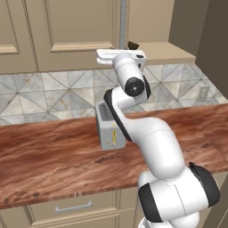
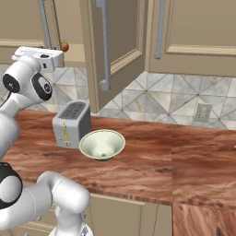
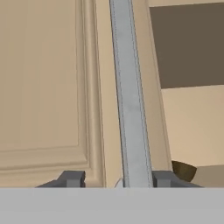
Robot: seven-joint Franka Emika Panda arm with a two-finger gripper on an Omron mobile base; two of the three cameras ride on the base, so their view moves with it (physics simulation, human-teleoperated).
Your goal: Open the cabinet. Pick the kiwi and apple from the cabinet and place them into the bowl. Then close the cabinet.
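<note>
No writing, label, brand or number can be read anywhere here, not on the toaster (image 2: 71, 123) either.

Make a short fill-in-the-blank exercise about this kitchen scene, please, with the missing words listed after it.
1. The bowl stands on the counter right beside the silver ____.
2. The right door of the cabinet stands ____.
3. In the hand view, the gripper has its fingertips on either side of the left door's silver ____.
4. The bowl has ____ fruit in it.

Missing words: toaster; open; handle; no
</note>
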